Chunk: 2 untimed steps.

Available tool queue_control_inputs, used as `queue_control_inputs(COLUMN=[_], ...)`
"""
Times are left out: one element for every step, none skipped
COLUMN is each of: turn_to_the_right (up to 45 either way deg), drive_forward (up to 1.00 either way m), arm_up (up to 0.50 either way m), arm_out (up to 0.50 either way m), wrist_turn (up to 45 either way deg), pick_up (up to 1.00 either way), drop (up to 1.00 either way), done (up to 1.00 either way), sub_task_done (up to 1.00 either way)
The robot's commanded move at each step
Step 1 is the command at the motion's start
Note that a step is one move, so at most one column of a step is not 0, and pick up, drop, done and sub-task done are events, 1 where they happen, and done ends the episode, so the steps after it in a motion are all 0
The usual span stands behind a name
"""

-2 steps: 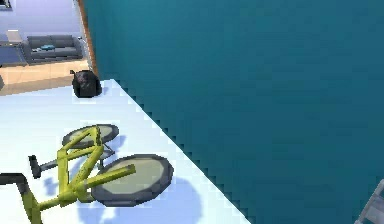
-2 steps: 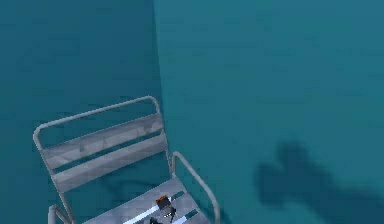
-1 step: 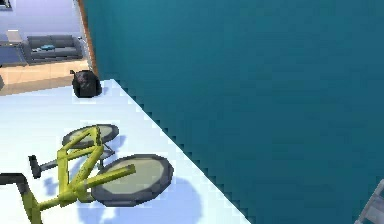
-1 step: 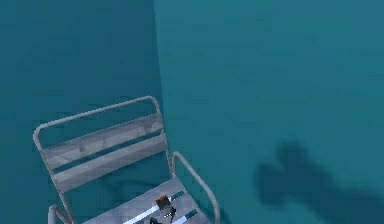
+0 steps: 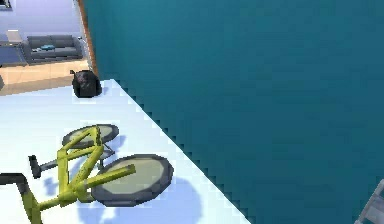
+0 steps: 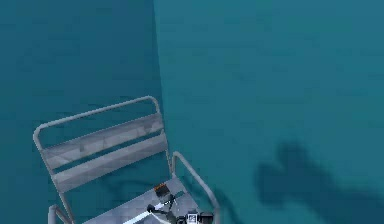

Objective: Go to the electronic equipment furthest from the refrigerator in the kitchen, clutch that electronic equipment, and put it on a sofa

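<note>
My gripper (image 6: pixel 170 211) shows at the bottom edge of the arm side view, with its small white marked squares (image 6: pixel 161 189) beside it. It lies over the seat of a grey metal chair (image 6: pixel 100 150), so I cannot tell whether it holds anything. A grey sofa (image 5: pixel 50 45) stands in a far room, seen through a doorway at the forward view's top left.
A yellow bicycle (image 5: pixel 85 165) lies on the pale floor ahead in the forward view. Near the doorway sits a small black object (image 5: pixel 85 83). A teal wall (image 5: pixel 260 90) runs along the forward view's right, and teal walls (image 6: pixel 270 90) meet in a corner behind the chair.
</note>
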Motion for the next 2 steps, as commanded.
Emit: queue_control_inputs(turn_to_the_right=[0.0, 0.0], drive_forward=[0.00, 0.00], arm_up=[0.50, 0.00], arm_out=[0.00, 0.00], wrist_turn=[0.0, -45.0], pick_up=[0.00, 0.00], drop=[0.00, 0.00], done=[0.00, 0.00], sub_task_done=[0.00, 0.00])
